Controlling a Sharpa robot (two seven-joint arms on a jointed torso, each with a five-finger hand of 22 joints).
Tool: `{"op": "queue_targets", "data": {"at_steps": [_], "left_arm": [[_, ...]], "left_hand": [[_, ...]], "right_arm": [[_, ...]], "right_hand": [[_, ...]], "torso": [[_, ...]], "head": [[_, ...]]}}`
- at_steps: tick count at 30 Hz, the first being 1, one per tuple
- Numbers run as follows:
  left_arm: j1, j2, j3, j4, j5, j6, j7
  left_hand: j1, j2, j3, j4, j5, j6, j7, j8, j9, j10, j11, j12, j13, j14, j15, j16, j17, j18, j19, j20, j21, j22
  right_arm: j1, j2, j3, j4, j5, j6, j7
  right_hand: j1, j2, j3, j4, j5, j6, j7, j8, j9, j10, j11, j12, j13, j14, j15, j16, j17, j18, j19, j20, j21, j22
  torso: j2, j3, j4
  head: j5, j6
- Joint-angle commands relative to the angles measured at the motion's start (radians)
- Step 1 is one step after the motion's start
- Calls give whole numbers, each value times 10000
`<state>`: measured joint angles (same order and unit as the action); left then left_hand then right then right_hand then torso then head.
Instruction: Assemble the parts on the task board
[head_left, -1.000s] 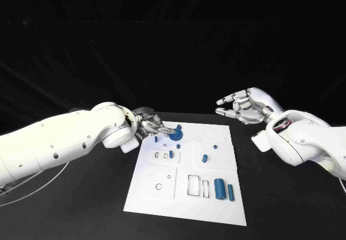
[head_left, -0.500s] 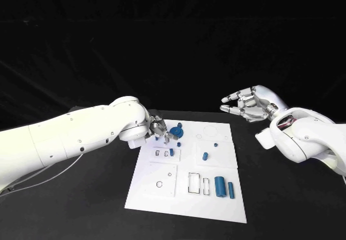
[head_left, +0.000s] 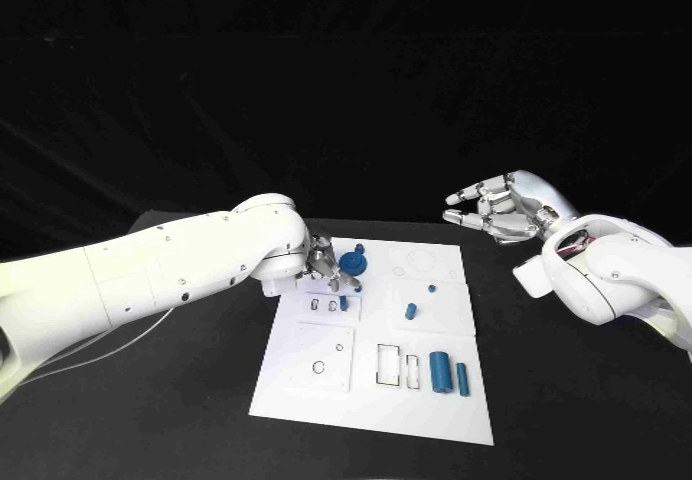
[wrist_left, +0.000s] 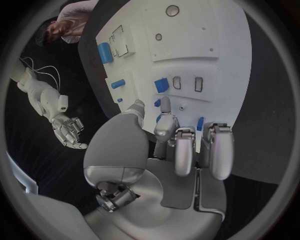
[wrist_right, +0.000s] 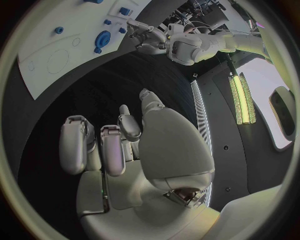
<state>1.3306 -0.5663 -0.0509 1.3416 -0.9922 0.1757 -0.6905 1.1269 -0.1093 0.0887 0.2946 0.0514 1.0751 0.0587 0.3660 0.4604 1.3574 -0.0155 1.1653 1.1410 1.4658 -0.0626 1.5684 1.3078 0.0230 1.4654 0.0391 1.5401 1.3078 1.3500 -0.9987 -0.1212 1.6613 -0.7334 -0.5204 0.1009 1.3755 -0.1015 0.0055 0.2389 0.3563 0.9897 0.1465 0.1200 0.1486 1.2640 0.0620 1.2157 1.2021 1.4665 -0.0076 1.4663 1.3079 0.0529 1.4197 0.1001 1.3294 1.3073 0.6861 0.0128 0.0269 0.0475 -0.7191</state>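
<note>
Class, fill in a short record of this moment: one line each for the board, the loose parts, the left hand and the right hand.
board: white task board flat on the black table
parts: two blue cylinders side by side near the board's front
left hand: left hand over the board's far end, at a round blue part
right hand: right hand raised off the board, holding nothing

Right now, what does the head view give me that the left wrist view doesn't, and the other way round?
Head view: the left arm coming in across the table, and the round blue part beside the left hand at the far end of the task board. Left wrist view: that hand's palm and fingers from behind, with bits of blue between them; whether they hold anything is unclear. Both: the white board, the large blue cylinder, and the right hand away from the board, holding nothing.
</note>
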Motion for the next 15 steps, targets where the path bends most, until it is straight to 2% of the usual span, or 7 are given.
{"op": "queue_targets", "data": {"at_steps": [1, 10, 15], "left_arm": [[17, 68, -8, -66, -166, 430, -478], [8, 177, -36, -226, -231, 662, -504], [-13, 280, -82, -381, -224, 794, -518]], "left_hand": [[-111, 0, -56, -6, -12, -82, -3, 55, 38, -16, 43, 24, 14, 1050, -46, 24, 2630, -91, 666, -32, 38, 1989], [-143, 3, -100, -6, -11, -93, -8, 92, 109, -19, 40, 36, 34, 1050, -47, 24, 2630, -93, 672, -30, 44, 2002], [-139, 19, -100, -9, -10, -99, -10, 103, 133, -26, 39, 30, 30, 1050, -47, 24, 2630, -94, 673, -29, 44, 2004]], "right_arm": [[-1, 5, -1, 4, -111, 10, -21], [-1, 8, -3, 8, -112, 10, -27], [-3, 0, -5, 14, -112, 16, -28]], "right_hand": [[-32, 44, -51, -17, 22, 4, -22, 45, 6, -65, -6, -68, -8, 612, -34, -32, 1087, 93, -42, -20, -33, 1100], [-38, 50, -57, -10, 31, -3, -22, 47, 5, -76, -6, -83, -24, 607, -34, -47, 1071, 98, -53, -21, -57, 1087], [-42, 61, -59, -2, 44, -5, -22, 51, 5, -79, -6, -88, -31, 604, -35, -56, 1061, 99, -54, -21, -64, 1083]], "torso": [[5, -9, 6], [15, -2, 9], [27, -12, 7]], "head": [[-18, -40], [-12, -121], [-7, -152]]}}
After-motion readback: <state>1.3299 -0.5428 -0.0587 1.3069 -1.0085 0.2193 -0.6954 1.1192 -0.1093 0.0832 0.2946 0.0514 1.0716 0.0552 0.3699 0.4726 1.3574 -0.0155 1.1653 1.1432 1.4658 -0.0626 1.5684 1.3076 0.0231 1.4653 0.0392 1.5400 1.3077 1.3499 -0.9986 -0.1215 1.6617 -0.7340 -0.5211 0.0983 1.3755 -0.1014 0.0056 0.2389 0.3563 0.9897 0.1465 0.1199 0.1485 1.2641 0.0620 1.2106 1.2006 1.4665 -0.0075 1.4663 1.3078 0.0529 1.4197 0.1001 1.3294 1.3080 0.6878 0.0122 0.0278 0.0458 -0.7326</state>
